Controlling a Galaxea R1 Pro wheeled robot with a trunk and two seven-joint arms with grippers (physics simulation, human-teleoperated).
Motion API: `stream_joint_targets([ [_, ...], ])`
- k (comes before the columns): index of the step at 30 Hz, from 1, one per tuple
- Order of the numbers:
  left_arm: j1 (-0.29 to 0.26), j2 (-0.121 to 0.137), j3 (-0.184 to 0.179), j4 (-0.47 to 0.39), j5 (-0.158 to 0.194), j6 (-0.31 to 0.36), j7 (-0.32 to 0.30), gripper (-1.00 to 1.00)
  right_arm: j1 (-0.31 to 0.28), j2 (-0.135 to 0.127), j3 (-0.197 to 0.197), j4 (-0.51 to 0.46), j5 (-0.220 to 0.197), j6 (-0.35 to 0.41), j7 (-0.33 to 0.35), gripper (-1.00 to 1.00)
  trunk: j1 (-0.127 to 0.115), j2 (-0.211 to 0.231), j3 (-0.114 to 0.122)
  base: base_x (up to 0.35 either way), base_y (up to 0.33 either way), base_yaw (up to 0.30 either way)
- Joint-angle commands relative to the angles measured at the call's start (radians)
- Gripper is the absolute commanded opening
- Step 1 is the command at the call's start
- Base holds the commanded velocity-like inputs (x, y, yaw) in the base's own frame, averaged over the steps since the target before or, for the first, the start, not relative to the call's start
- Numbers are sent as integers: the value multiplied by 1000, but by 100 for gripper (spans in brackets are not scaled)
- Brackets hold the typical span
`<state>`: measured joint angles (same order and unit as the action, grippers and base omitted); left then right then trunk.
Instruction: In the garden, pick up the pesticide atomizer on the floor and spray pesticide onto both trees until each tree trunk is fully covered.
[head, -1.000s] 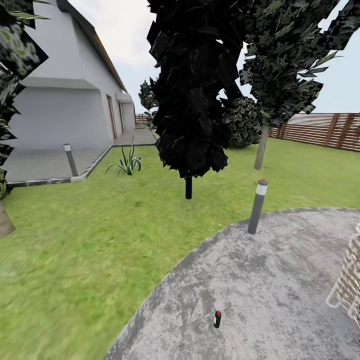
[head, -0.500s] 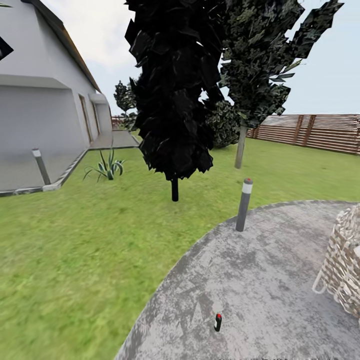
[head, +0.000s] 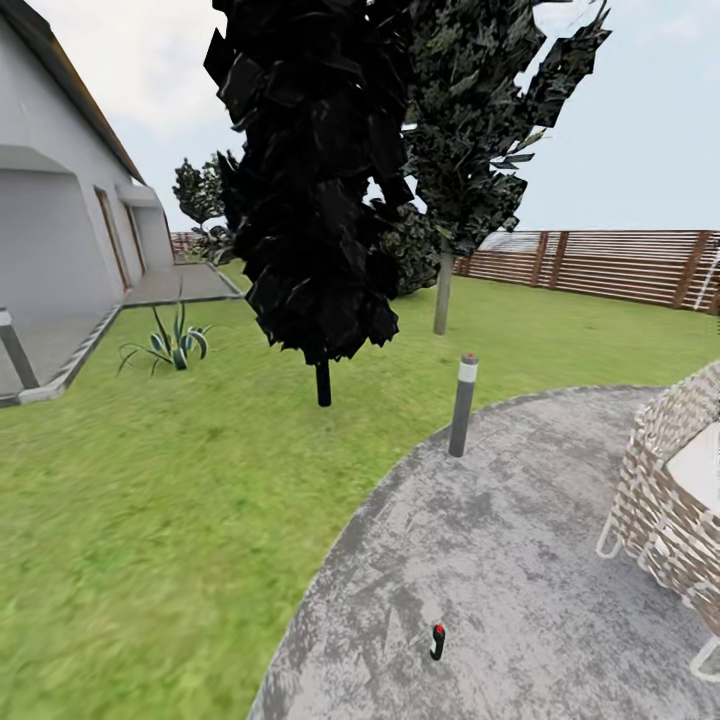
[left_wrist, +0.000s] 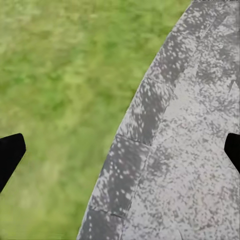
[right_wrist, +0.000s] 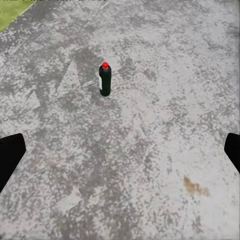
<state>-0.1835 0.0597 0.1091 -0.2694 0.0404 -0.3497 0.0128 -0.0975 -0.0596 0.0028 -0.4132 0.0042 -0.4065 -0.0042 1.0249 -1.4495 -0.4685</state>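
Note:
The pesticide atomizer (head: 437, 641), a tiny dark green bottle with a red top, stands upright on the grey speckled floor (head: 520, 540) near its curved edge. In the right wrist view the atomizer (right_wrist: 105, 79) stands ahead of my open right gripper (right_wrist: 120, 152), well apart from the fingers (right_wrist: 10, 157). My left gripper (left_wrist: 120, 152) is open over the border between the paving (left_wrist: 190, 150) and the grass. One tree with a pale straight trunk (head: 441, 293) rises on the lawn far behind, by the fence.
A black conifer (head: 322, 383) stands on the lawn, a grey bollard lamp (head: 462, 404) at the paving's edge. A wicker seat (head: 670, 480) is at the right. A grey house (head: 50, 230), a palm plant (head: 165, 345) and a slatted fence (head: 620, 265) lie beyond.
The head camera has turned right: house, conifer and bollard slid left in the picture and more of the wicker seat came in. The atomizer stays at the same spot on the paving.

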Motion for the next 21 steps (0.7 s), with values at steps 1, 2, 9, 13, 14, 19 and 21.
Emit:
stream_joint_targets([
  [1,-1,0,-2,1,4,-3,1,100,-1,0,0,0,0,-3,0,100,0,-1,-1,113,323,-80],
  [2,-1,0,-2,1,4,-3,1,100,-1,0,0,0,0,-3,0,100,0,-1,-1,113,323,-51],
  [9,-1,0,-2,1,3,-3,1,100,-1,0,-1,-1,0,-3,0,100,0,-1,-1,114,319,-14],
  [13,-1,0,-2,1,3,-3,1,100,-1,0,-1,-1,0,-3,0,100,0,-1,-1,103,242,-1],
  [14,-1,0,-2,1,3,-3,1,100,-1,0,-1,-1,0,-3,0,100,0,-1,-1,66,130,0],
  [19,-1,0,-2,1,3,-4,1,100,-1,0,-1,-1,0,-3,0,100,0,-1,-1,21,41,-15],
  [21,-1,0,-2,1,3,-3,1,100,-1,0,-1,0,0,-3,0,100,0,-1,-1,2,4,-221],
])
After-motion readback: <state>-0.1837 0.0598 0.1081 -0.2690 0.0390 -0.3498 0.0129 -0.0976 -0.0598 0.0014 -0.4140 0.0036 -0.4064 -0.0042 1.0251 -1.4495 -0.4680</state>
